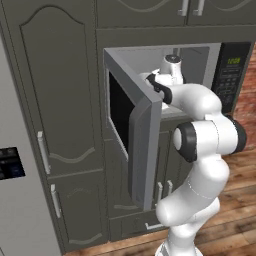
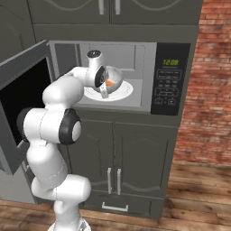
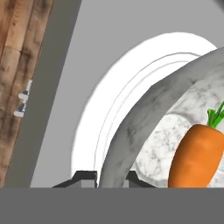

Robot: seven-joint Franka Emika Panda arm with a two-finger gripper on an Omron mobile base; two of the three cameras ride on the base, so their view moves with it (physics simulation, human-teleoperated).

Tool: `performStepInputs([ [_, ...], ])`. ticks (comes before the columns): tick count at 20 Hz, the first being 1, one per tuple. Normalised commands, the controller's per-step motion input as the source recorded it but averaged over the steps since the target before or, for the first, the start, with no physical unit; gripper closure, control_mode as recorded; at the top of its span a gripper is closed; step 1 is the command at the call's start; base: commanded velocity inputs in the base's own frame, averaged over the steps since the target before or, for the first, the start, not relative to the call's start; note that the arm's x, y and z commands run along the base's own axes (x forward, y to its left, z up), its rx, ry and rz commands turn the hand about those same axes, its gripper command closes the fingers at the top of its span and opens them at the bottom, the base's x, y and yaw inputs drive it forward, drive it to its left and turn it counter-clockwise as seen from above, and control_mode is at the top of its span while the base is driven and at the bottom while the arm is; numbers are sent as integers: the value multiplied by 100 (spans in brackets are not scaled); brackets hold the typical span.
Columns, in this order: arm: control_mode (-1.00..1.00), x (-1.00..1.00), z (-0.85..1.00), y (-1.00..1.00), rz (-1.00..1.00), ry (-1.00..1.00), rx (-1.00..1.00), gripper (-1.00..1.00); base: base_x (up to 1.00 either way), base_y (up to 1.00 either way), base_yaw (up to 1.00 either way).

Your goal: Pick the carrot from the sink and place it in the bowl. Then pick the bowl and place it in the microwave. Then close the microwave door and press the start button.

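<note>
The bowl (image 3: 144,118), rigid and likely smooth-glazed, is held by its thin rim in the nearly closed gripper (image 3: 111,177) above the microwave's (image 2: 135,72) white turntable (image 2: 124,94). With the loose carrot (image 3: 194,155) inside, it is best kept level so nothing rolls.

Everything around me is evenly and softly lit, with no clear light source and no hard shadows, as flat rendered pictures. The inside of the microwave (image 2: 135,58) is a shade dimmer than its front, and its door's black window (image 1: 120,107) shows no glare. From my hand camera the carrot (image 3: 197,155) and the bowl (image 3: 144,127) rim look a little soft and grainy up close, and both base views are low in detail with slightly blurred edges.
</note>
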Motion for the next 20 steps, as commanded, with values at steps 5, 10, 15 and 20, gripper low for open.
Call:
performStepInputs([
  [5,-100,-11,-19,4,0,0,-2,-100,0,0,0],
  [10,-100,-43,6,0,0,-6,0,-100,0,0,0],
  [15,-100,-78,36,0,0,-11,0,-100,0,0,0],
  [20,-100,-100,43,0,0,-9,8,-100,0,0,0],
])
